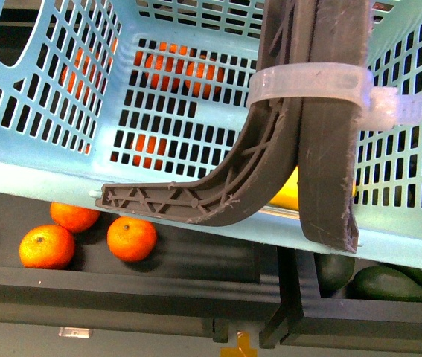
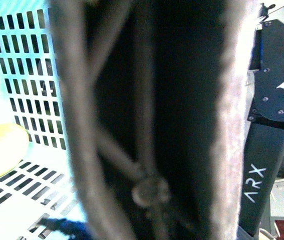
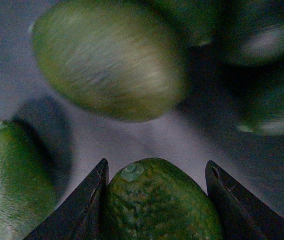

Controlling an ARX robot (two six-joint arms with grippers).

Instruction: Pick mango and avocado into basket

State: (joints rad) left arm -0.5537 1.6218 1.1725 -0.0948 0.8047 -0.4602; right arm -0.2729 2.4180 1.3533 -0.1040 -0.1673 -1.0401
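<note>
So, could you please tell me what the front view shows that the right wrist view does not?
Only the front view shows the teal basket, its grey-brown handles bound by a white zip tie, the yellow mango peeking out behind them, and oranges on the black shelf below. Only the right wrist view shows the right arm's fingers flanking one avocado, apparently touching both its sides. Both views show other dark green loose avocados lying nearby.
</note>
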